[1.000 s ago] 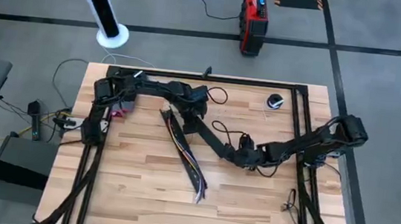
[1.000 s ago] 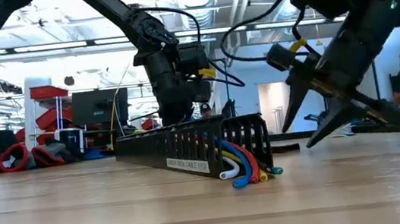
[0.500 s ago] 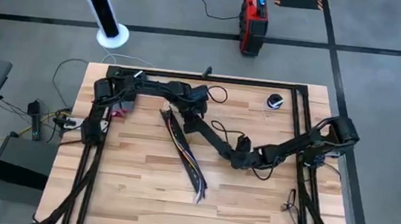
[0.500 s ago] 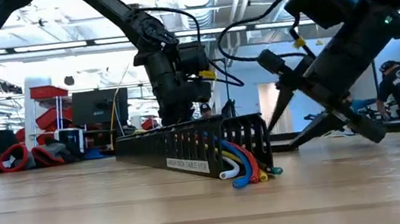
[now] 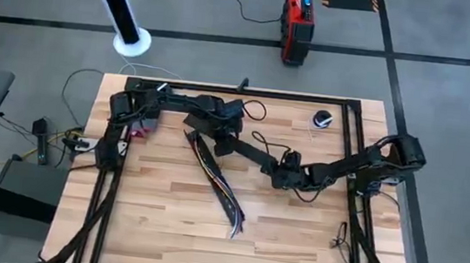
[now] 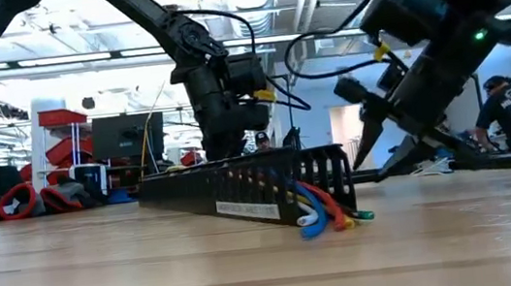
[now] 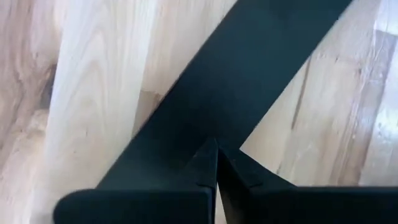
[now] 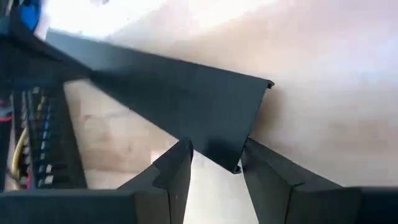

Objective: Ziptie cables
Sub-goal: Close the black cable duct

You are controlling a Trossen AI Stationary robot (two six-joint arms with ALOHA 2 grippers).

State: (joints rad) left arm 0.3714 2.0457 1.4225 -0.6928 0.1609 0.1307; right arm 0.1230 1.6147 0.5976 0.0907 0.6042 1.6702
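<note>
Wooden counter [image 5: 155, 228]: cables [image 5: 222, 185] lie in slotted channel [image 5: 213, 175], long axis diagonal; left hand [image 5: 203, 128] clenched on flat black strip [image 5: 246, 150] at the channel's far end, farther back than right hand [image 5: 276, 169], spread around that strip.

Your left arm reaches from the counter's far left corner toward the middle, its left claw [image 5: 217, 135] pointing down with the fingers [image 7: 208, 171] pressed together, only a thin slit between them. Your right arm stretches in low from the right edge, elbow bent, its right claw [image 5: 276, 169] tilted downward with fingers [image 8: 174, 171] spread apart.
</note>
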